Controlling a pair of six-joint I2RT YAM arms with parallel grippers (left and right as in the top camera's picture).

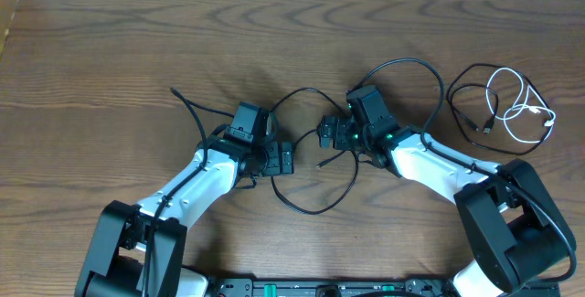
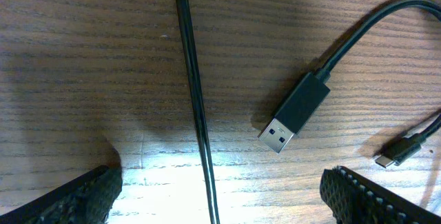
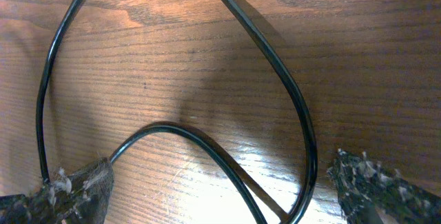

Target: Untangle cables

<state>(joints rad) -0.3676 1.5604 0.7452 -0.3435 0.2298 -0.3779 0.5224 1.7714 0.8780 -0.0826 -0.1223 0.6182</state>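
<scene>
From overhead, we see a brown wood-grain table (image 1: 110, 41) with both white-and-black arms reaching toward its middle. The left gripper (image 1: 285, 159) and the right gripper (image 1: 327, 135) face each other, a little apart. A thin black cable (image 1: 316, 212) arcs above the gap between them and sags in a loop below it. Well apart from both, near the table's right edge, a coiled second black cable (image 1: 484, 127) overlaps a thin white cable (image 1: 535, 114).

In the left wrist view, the left gripper (image 2: 220, 200) stands wide open, gripping nothing. Its textured black pads (image 2: 83, 196) sit at the bottom corners. A straight run of black cable (image 2: 195, 100) lies on the wood and passes through the gap, nearer the pad at the view's left side and touching neither. A black rectangular USB plug (image 2: 293, 110) lies flat ahead of the other pad, and a smaller black plug (image 2: 393, 156) lies near the right edge.

In the right wrist view, the right gripper (image 3: 220, 196) is likewise spread wide and holds nothing. A black cable loop (image 3: 303, 127) curves across the wood, and one arch of it rises in the gap between the pads. One strand runs down to the pad at the view's left side, and we cannot tell whether it touches.
</scene>
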